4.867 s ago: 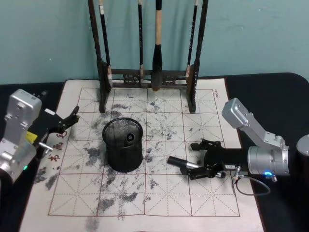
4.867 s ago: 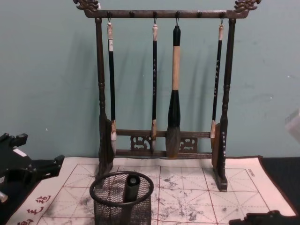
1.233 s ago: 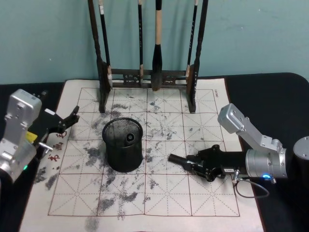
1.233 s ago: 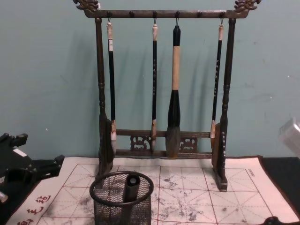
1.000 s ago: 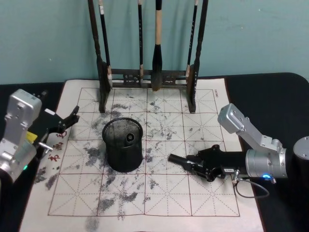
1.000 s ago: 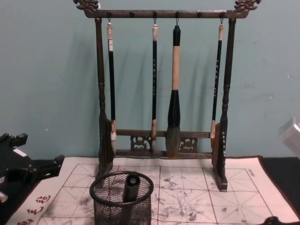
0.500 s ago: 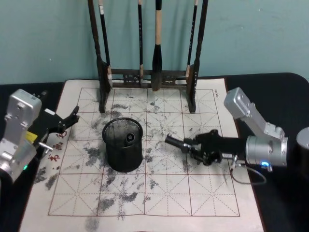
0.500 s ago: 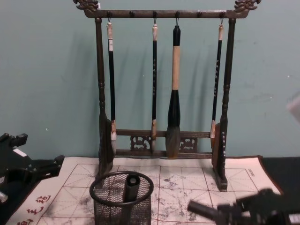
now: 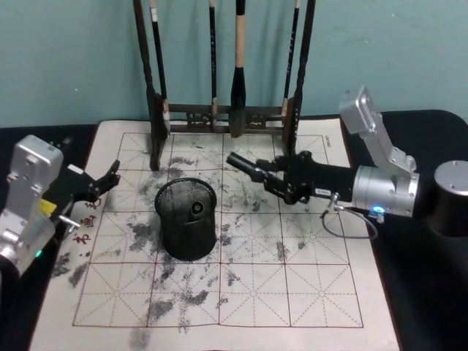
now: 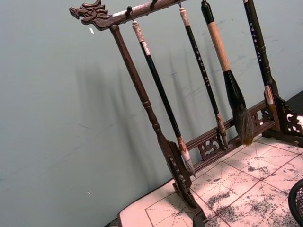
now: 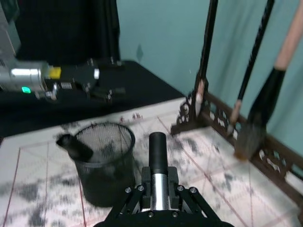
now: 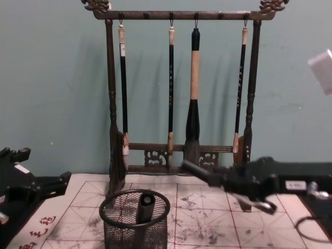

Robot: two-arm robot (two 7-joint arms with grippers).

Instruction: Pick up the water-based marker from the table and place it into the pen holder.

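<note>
The right gripper (image 9: 281, 181) is clamped on the rear of a black water-based marker (image 9: 245, 165), held in the air. The mesh pen holder (image 9: 186, 234) sits ahead of and below its tip. The marker looks light, rigid and smooth, so a mid-barrel grip would suit it best. The left gripper (image 9: 99, 186) is parked far beyond the holder.

You're facing the holder (image 9: 186, 219) sitting on the mat (image 9: 292, 292).
The rack (image 9: 223, 117) is standing behind it; your right gripper (image 9: 276, 179) is holding the marker (image 9: 248, 167) right of it, the left gripper (image 9: 110, 178) idling left.
</note>
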